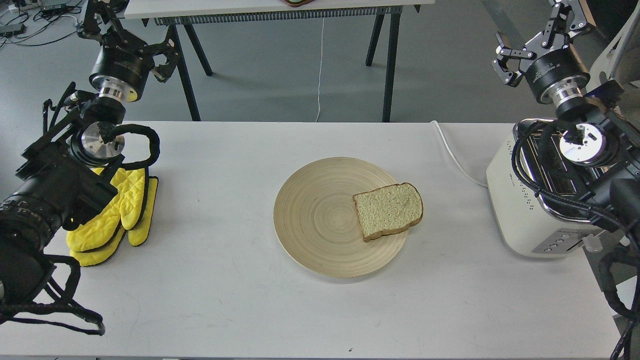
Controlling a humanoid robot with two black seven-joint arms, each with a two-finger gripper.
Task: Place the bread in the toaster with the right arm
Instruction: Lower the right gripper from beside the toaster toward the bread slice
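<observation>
Bread [388,210] on plate [310,220], toaster [520,210] right

I look down at a white table [225,300] under even light. Beyond it lies grey floor [280,75], a second table on black trestle legs [387,65], and tangled cables [30,25] at far left.

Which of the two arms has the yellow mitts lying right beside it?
The left arm, coming in at the left edge: the yellow mitts lie partly under it. The right arm hangs over the toaster instead.
</observation>
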